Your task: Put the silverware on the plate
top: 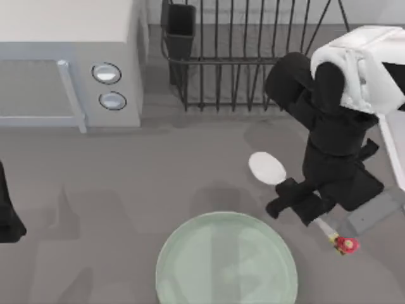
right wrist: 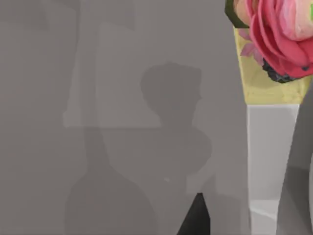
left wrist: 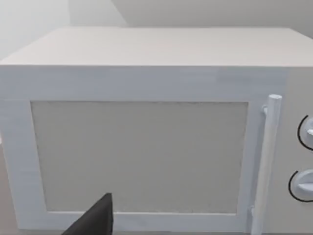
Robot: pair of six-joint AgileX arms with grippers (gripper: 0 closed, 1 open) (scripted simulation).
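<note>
The silverware is a white spoon whose oval bowl [top: 267, 168] points toward the back of the table. Its red-pink knob [top: 345, 244] points toward the front right. My right gripper [top: 295, 205] is shut on the middle of the thin handle and hides that part. The spoon hangs above the table and casts a shadow below it. In the right wrist view the knob [right wrist: 276, 36] and handle [right wrist: 271, 156] sit close beside a dark fingertip [right wrist: 195, 218]. The pale mint-green plate [top: 190, 269] lies at the front middle, just left of the gripper. My left gripper [top: 7, 218] is parked at the left edge.
A white microwave [top: 69, 63] stands at the back left, and the left wrist view faces its door [left wrist: 139, 156]. A black wire dish rack [top: 247, 57] stands at the back middle, behind the right arm. Bare grey tabletop lies between the microwave and the plate.
</note>
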